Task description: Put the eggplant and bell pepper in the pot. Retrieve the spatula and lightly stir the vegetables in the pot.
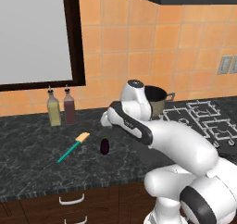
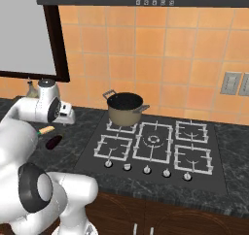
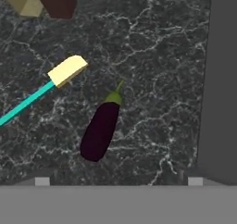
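**Eggplant on the counter, my jaws wide**

My gripper (image 3: 118, 181) hangs over the dark counter (image 3: 152, 56) with its jaws wide apart and nothing in them. In my hand view the eggplant (image 3: 100, 129) lies in the middle, a bit left, with its green stem up. The spatula (image 3: 44, 87) is near it at the upper left, not touching. In the right base view the pot (image 2: 126, 109) sits on the stove (image 2: 155, 146), at its back left corner, well apart from both.

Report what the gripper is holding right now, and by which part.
Nothing. The gripper is open above the counter, with the eggplant lying loose below it and the spatula beside it.
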{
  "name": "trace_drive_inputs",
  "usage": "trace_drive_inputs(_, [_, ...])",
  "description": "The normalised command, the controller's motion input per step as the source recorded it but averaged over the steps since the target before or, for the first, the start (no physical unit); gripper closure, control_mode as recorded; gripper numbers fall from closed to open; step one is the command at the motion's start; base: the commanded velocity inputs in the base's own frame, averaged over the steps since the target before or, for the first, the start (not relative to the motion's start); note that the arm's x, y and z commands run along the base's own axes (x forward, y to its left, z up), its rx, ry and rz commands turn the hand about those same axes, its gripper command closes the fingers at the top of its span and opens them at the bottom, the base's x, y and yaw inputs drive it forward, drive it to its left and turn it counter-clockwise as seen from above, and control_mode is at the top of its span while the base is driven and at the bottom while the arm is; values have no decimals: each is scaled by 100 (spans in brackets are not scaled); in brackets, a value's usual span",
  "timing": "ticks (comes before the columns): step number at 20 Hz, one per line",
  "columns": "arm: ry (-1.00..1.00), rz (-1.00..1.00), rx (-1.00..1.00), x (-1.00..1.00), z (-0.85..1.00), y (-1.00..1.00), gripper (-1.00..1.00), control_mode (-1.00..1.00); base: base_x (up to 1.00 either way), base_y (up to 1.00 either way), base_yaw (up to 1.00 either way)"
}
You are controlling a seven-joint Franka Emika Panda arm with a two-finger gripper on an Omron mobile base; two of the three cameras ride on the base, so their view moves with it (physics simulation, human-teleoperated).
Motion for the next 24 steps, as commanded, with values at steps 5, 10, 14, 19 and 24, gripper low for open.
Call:
trace_drive_inputs(5, [16,-7,0,10,-46,49,-100,-100,0,0,0])
trace_drive_inputs(10, [15,-8,0,17,-44,14,-100,-100,0,0,0])
trace_drive_inputs(14, [16,-8,0,0,-35,0,-100,-100,0,0,0])
trace_drive_inputs(19, [9,-8,0,0,-41,6,-100,-100,0,0,0])
trace_drive_inputs(24, [7,-7,0,3,-34,4,-100,-100,0,0,0])
